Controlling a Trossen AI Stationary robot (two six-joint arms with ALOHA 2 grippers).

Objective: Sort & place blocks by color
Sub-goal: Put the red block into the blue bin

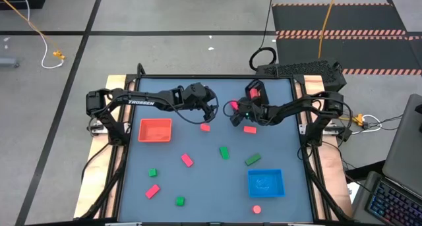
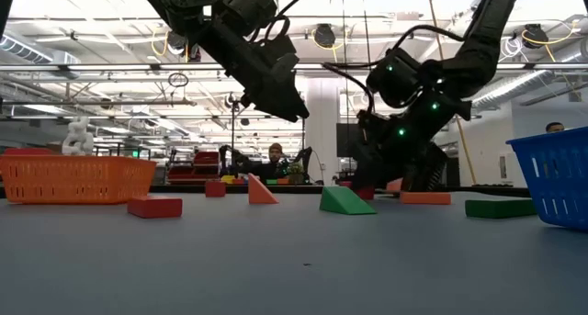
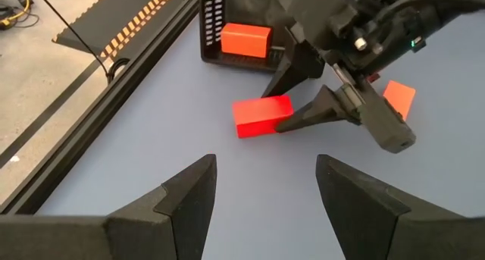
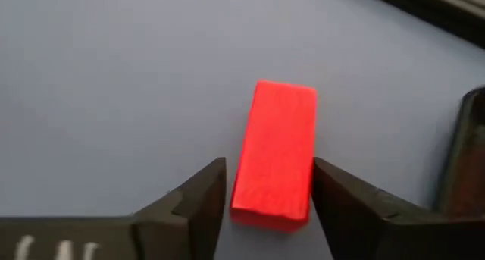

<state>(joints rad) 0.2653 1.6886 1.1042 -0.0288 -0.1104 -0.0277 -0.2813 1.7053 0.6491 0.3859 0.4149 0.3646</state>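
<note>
A red bar block (image 4: 274, 150) lies flat on the table near the far middle (image 1: 233, 106). My right gripper (image 4: 270, 186) is open and low over it, one finger on each long side at one end. My left gripper (image 3: 267, 186) is open and hovers above the table just left of the block (image 1: 210, 111), touching nothing. In its view the block (image 3: 261, 116) sits ahead, with the right gripper's fingers (image 3: 303, 117) at its end. Another red block (image 3: 246, 40) lies in the black tray (image 1: 256, 89). Pink blocks (image 1: 205, 127) (image 1: 249, 128) and green blocks (image 1: 224, 151) are scattered on the table. My right gripper comes from above, slanting, with its fingers along the two long sides of the red block's end (image 4: 269, 207). One finger (image 4: 333, 195) lies right against the block's side, and a thin gap shows at the other. I cannot tell whether they touch. The block rests flat on the table.
The orange-red tray (image 1: 155, 138) stands at the left and the blue tray (image 1: 265, 192) at the near right. More pink (image 1: 187, 159) (image 1: 152, 191) and green (image 1: 252, 159) (image 1: 153, 172) blocks lie across the near half. The two grippers are close together at the far middle.
</note>
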